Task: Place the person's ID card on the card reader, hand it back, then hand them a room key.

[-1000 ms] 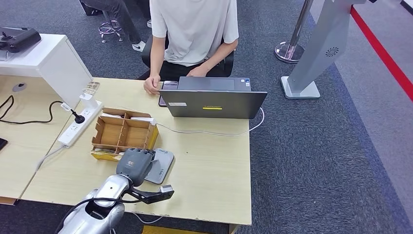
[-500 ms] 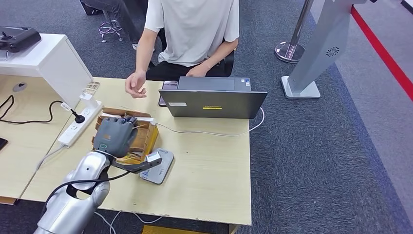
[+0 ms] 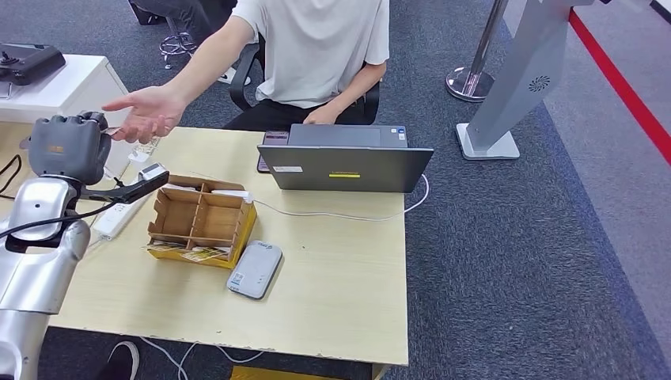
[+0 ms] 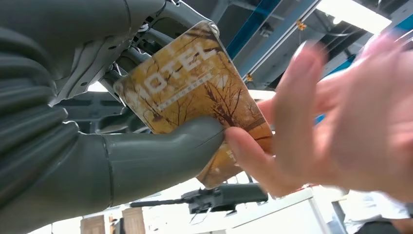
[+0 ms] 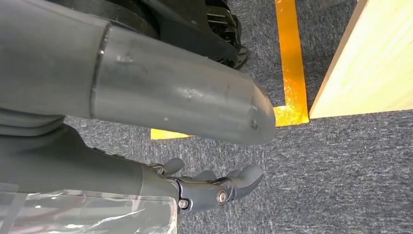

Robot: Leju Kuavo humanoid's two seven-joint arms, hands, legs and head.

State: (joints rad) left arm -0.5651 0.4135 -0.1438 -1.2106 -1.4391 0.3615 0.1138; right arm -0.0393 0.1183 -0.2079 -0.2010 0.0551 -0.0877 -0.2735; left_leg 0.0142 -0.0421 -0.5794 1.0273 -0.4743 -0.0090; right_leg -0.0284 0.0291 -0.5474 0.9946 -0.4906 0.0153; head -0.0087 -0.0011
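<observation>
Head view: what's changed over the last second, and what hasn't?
The left hand rose from the card reader, past the cardboard organizer, up and to the robot's left. It holds a hotel key card. The person's hand left the table and reached out, palm up, to the card; the fingers touch it. Reader, organizer and laptop stayed put.

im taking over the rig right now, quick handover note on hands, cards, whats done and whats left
Left robot hand: raised toward the person, pinching the room key, a card printed HOTEL.
Right robot hand: hanging over the carpet beside the desk, holding nothing, fingers loosely curled.
Person's hand: palm up at the left robot hand, fingers touching the key in the left wrist view.
Card reader: on the desk, no card on it. The ID card cannot be made out.
Done, apparently: the ID steps.
Left: release the key once the person grips it.
</observation>
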